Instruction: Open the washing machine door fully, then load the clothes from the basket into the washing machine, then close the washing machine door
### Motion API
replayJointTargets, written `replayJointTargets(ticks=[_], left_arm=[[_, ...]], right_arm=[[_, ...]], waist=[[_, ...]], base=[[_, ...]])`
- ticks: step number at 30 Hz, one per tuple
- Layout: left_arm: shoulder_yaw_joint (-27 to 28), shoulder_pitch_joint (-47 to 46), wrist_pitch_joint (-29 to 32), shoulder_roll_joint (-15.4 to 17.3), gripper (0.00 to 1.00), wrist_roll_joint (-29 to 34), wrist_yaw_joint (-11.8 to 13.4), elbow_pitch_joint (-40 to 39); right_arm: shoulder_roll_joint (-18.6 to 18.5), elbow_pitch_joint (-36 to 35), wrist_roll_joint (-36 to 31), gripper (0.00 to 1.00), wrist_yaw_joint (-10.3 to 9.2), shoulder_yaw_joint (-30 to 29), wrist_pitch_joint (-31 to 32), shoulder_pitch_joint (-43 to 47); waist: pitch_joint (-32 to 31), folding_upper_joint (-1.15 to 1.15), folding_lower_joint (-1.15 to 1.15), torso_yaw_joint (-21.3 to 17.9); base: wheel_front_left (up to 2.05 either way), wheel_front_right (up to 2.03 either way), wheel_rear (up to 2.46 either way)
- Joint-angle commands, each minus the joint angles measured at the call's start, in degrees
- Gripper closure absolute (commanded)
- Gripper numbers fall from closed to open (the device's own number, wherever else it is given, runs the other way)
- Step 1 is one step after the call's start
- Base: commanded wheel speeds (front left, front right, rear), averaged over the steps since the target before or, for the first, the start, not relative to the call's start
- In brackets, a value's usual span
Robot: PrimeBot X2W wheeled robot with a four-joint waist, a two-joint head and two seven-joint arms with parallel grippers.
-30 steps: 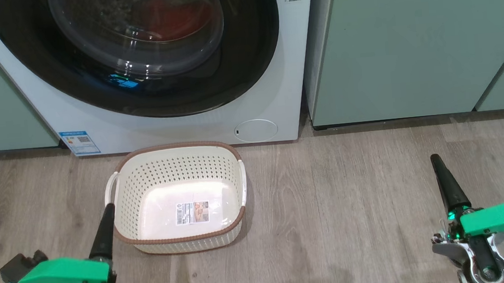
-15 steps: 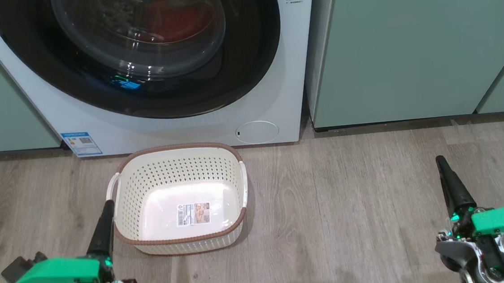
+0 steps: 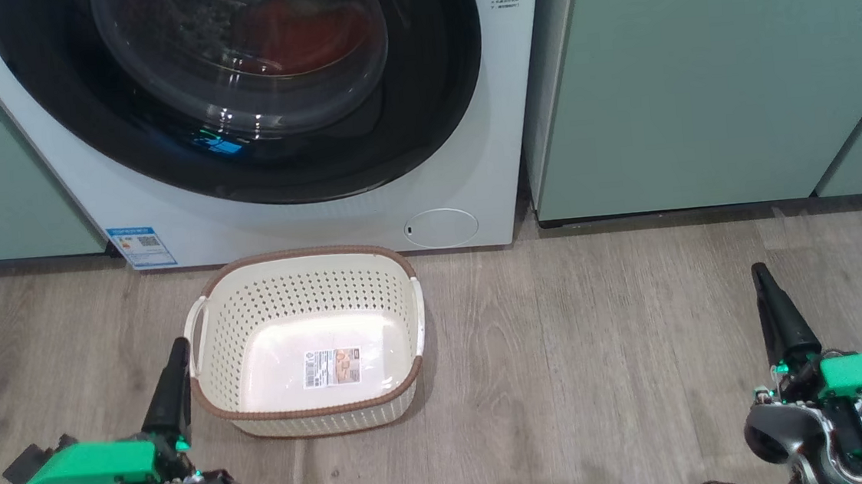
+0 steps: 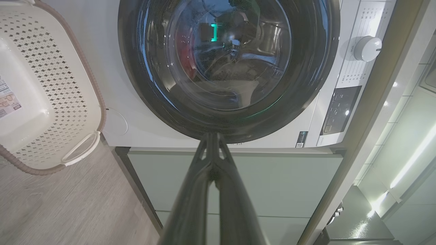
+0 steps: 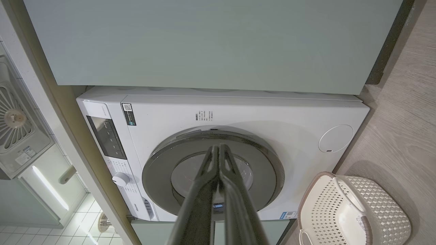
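My left gripper (image 3: 177,353) sits at 7 o'clock in the head view. Its 2 dark fingers are pressed together with nothing between them, and they point toward 12 o'clock, just beside the left wall of the basket (image 3: 307,252). In my left wrist view the joined fingers meet in a single tip under the door's black ring.

At 9 o'clock from the basket, low on the washing machine (image 3: 471,169), is a blue label (image 3: 140,246). The basket stands on the wooden floor (image 3: 601,352) at 6 o'clock from the washing machine door (image 3: 436,111), near the washer's front. A sticker (image 3: 331,367) lies on its pale floor.

The door lies closed against the washer's front at 11 to 12 o'clock. The clothes (image 3: 299,31) show as red fabric behind its glass bowl, inside the drum. A round filter cap (image 3: 441,227) sits at 5 o'clock from the door. A pale green cabinet (image 3: 695,75) stands to the right of the washer.

My right gripper (image 3: 762,279) is at 5 o'clock, well apart from the basket. Its 2 fingers are pressed together too and hold nothing.
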Motion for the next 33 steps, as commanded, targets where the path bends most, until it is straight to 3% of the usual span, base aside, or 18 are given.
replayJointTargets(ticks=[1, 33], left_arm=[[1.96, -3.19, 0.29, 0.29, 1.00, -0.44, -0.54, -1.69], [2.29, -3.22, 0.56, 0.06, 1.00, -0.16, -0.54, -1.68]], right_arm=[[-0.77, -1.85, 0.19, 1.00, 0.00, 0.95, 0.53, -3.02], [-0.38, -1.82, -0.28, 1.00, 0.00, 0.40, 0.97, -3.07]], waist=[[0.00, 0.00, 0.00, 0.00], [0.00, 0.00, 0.00, 0.00]], base=[[0.00, 0.00, 0.00], [0.00, 0.00, 0.00]])
